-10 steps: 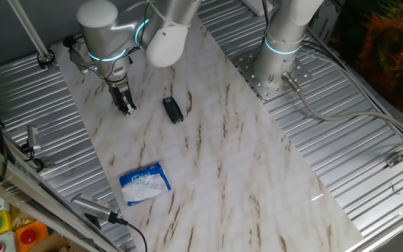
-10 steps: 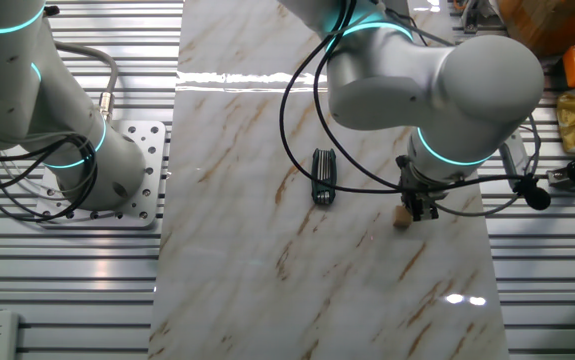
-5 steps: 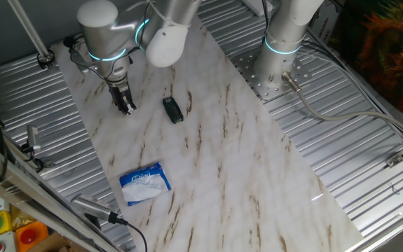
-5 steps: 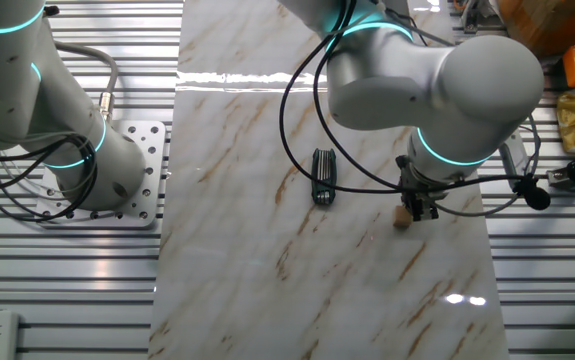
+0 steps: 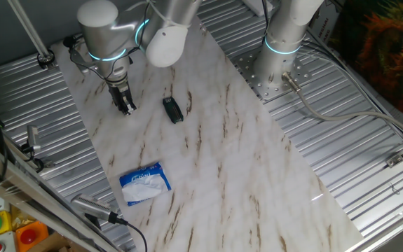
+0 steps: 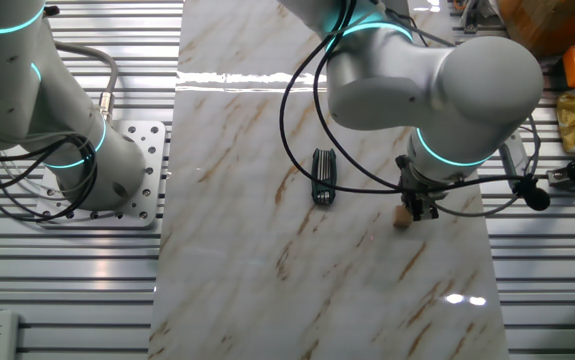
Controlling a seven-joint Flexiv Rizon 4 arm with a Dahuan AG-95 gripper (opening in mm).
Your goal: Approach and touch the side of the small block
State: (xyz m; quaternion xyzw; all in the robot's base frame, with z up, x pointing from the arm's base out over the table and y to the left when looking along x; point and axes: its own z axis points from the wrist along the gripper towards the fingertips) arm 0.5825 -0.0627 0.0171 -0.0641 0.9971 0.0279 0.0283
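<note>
The small block [image 6: 403, 216] is a tiny tan cube on the marble board, right at my gripper's tip. My gripper [image 6: 422, 209] points straight down with its dark fingers close together, and its tip stands against the block's right side. In one fixed view the gripper [image 5: 125, 108] hides the block. I cannot tell from either view whether anything is between the fingers.
A black oblong object [image 5: 173, 109] [image 6: 324, 190] lies on the board a short way from the gripper. A blue-white packet [image 5: 145, 183] lies nearer the board's front. A second arm's base [image 5: 278, 66] stands on the ribbed metal table beside the board.
</note>
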